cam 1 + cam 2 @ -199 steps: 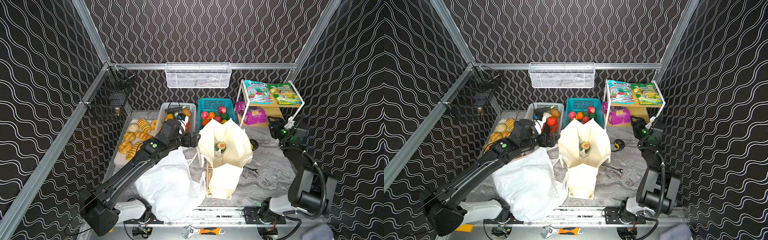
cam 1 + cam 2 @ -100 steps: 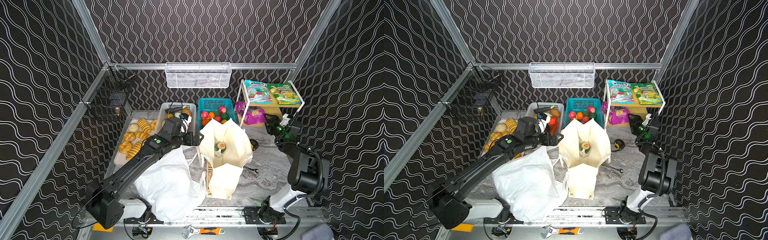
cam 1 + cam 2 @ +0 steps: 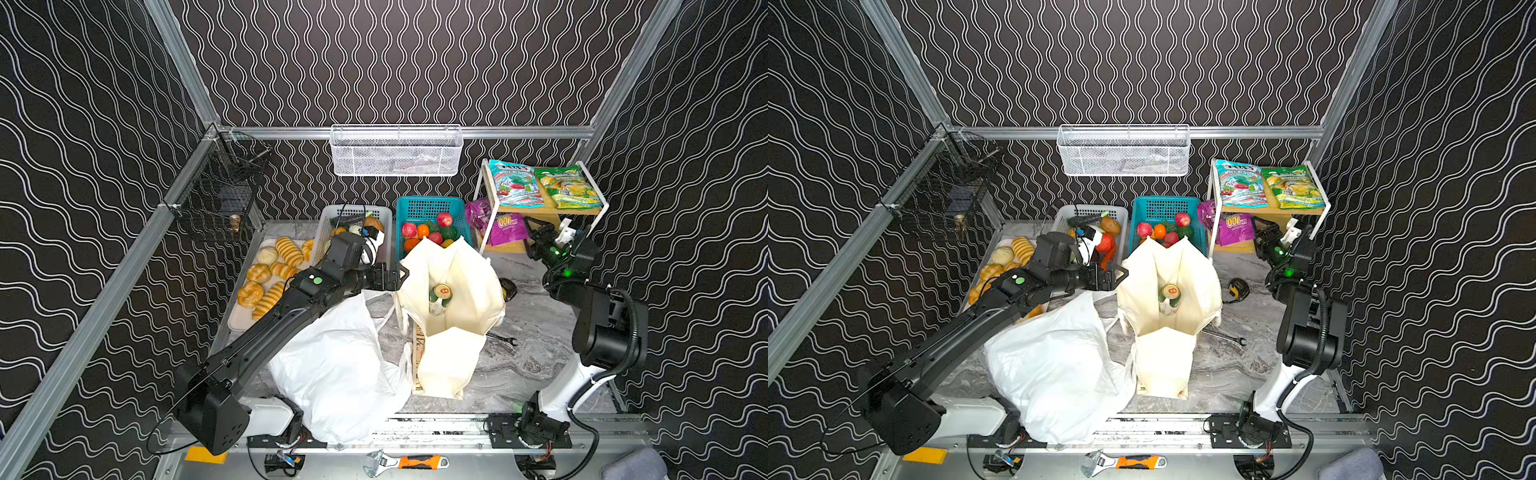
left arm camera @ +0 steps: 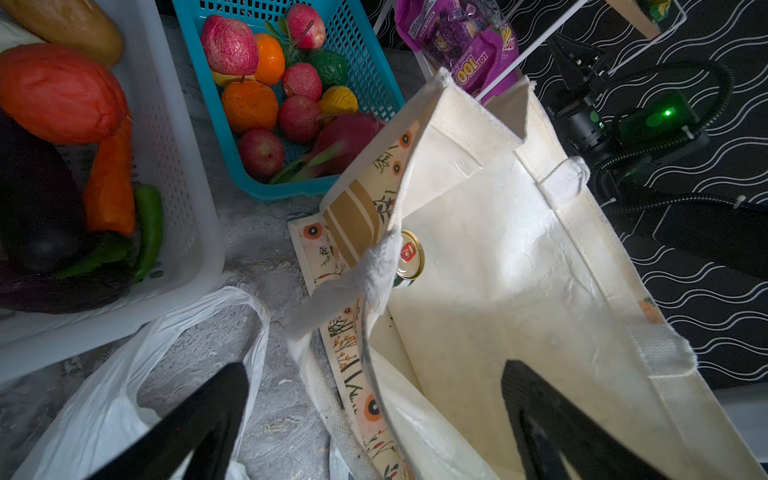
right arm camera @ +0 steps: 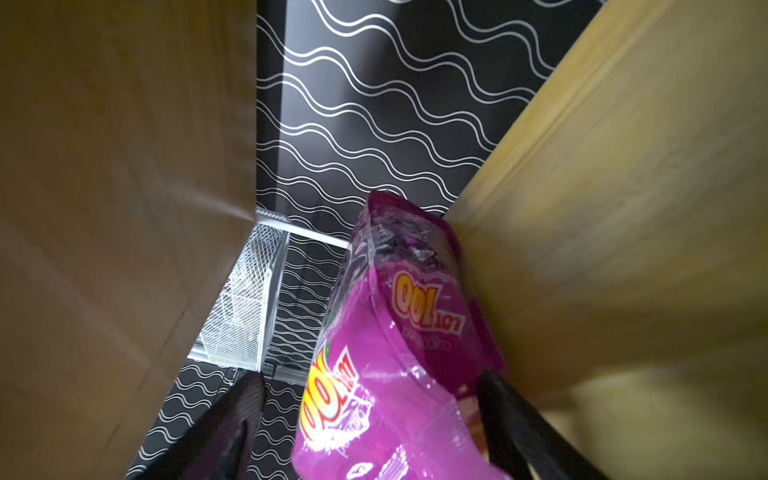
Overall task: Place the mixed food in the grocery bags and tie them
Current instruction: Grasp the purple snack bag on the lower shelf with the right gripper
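The cream canvas tote (image 3: 469, 282) (image 4: 498, 249) stands open mid-table with a green drink can (image 3: 441, 293) (image 4: 409, 257) inside. My left gripper (image 3: 401, 274) (image 4: 374, 374) is open, one finger over the tote's mouth, the other outside its rim. The white plastic carrier bag (image 3: 336, 365) (image 4: 104, 395) lies slumped beneath that arm. My right gripper (image 3: 534, 232) (image 5: 370, 386) is open under the shelf, its fingers on either side of the purple snack packet (image 3: 505, 226) (image 5: 395, 353). A teal packet (image 3: 515, 189) lies on the shelf top. Tomato (image 4: 58, 91) and aubergine (image 4: 37, 208) sit in the white basket.
A teal basket (image 3: 430, 205) of toy fruit and the white basket (image 3: 324, 232) stand behind the tote. A bread tray (image 3: 245, 320) lies at the left. A tape measure (image 3: 509, 289) and a wrench (image 3: 500, 338) lie right of the tote. A wire basket (image 3: 395, 151) hangs on the back wall.
My right gripper has reached further in under the shelf to the purple packet, and its jaws have widened. My left gripper has stayed at the tote's rim, still open.
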Controlling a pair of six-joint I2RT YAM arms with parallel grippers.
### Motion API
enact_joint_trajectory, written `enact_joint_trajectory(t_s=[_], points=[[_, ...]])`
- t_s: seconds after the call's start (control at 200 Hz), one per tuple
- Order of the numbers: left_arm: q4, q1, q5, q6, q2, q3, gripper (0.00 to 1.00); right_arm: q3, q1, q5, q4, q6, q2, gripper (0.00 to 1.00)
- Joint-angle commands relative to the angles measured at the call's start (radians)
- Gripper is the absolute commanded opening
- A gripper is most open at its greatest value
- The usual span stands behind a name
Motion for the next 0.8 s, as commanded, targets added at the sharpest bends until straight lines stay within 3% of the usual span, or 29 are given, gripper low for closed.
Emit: enact_joint_trajectory(t_s=[0.0, 0.185, 0.375, 0.5, 0.561, 0.676, 0.796], points=[[0.012, 0.002, 0.006, -0.010, -0.008, -0.003, 0.99, 0.019, 0.009, 0.062, -0.237, -0.124, -0.009, 0.74], [0.024, 0.002, 0.018, -0.022, -0.005, -0.008, 0.99, -0.034, 0.015, 0.182, -0.323, -0.222, -0.076, 0.35], [0.021, 0.003, 0.023, -0.026, 0.002, -0.002, 0.99, -0.119, 0.013, 0.279, -0.364, -0.261, -0.181, 0.02], [0.022, 0.002, 0.019, -0.026, -0.003, -0.005, 0.99, -0.169, -0.002, 0.336, -0.370, -0.259, -0.243, 0.00], [0.023, 0.001, 0.019, -0.026, -0.005, -0.009, 0.99, -0.179, -0.009, 0.310, -0.337, -0.250, -0.248, 0.00], [0.022, 0.002, 0.020, -0.024, -0.007, -0.011, 0.99, -0.152, -0.027, 0.149, -0.242, -0.184, -0.199, 0.20], [0.025, 0.002, 0.017, -0.027, -0.010, -0.015, 0.99, -0.142, -0.026, 0.069, -0.094, -0.091, -0.138, 0.37]])
